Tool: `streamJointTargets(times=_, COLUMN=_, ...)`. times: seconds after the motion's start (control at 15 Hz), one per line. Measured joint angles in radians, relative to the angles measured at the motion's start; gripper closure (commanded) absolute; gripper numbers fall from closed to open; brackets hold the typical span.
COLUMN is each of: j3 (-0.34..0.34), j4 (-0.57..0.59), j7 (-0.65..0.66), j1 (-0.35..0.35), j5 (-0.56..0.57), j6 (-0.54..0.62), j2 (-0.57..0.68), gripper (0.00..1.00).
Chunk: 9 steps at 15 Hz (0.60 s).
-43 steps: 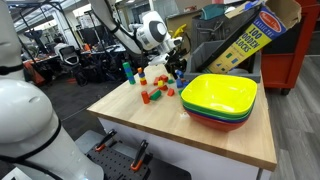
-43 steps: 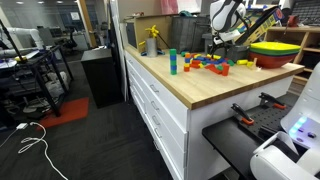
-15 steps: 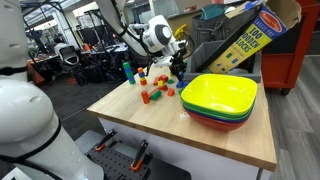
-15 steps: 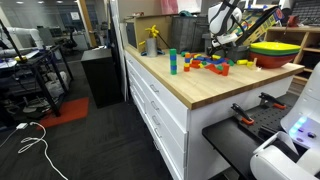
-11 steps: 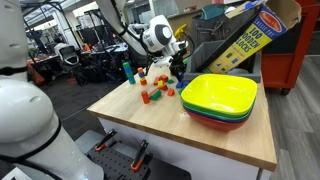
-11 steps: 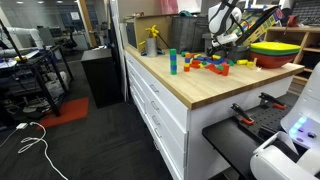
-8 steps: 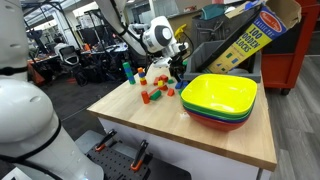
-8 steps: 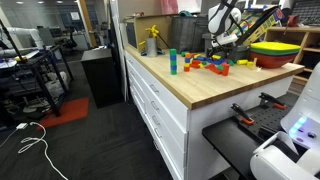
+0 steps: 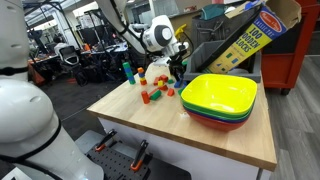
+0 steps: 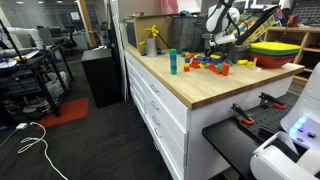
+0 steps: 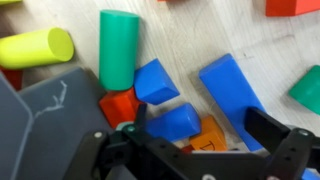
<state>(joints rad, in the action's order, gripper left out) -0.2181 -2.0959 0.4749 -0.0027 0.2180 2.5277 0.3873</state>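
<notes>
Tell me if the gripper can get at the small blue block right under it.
Probably yes: the gripper hangs open just above the small blue block, with nothing on top of it. A red block and an orange block crowd its sides, though, so the fingers may catch those too.

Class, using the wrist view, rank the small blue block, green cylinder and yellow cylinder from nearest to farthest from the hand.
1. Small blue block, between the fingers of the open hand.
2. Green cylinder, up and left.
3. Yellow cylinder, far left edge.
</notes>
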Motion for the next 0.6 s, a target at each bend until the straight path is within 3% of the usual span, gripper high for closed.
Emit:
streamJointTargets(times=0.27, j3=0.015, j4=0.018, j7=-0.021, j1=-0.005, j5=-0.077, j6=0.0, j2=0.013, gripper=0.0)
streamJointTargets(times=0.6, j3=0.006, j4=0.02, j7=-0.018, j1=-0.001, j5=-0.071, j6=0.001, j2=0.02, gripper=0.0)
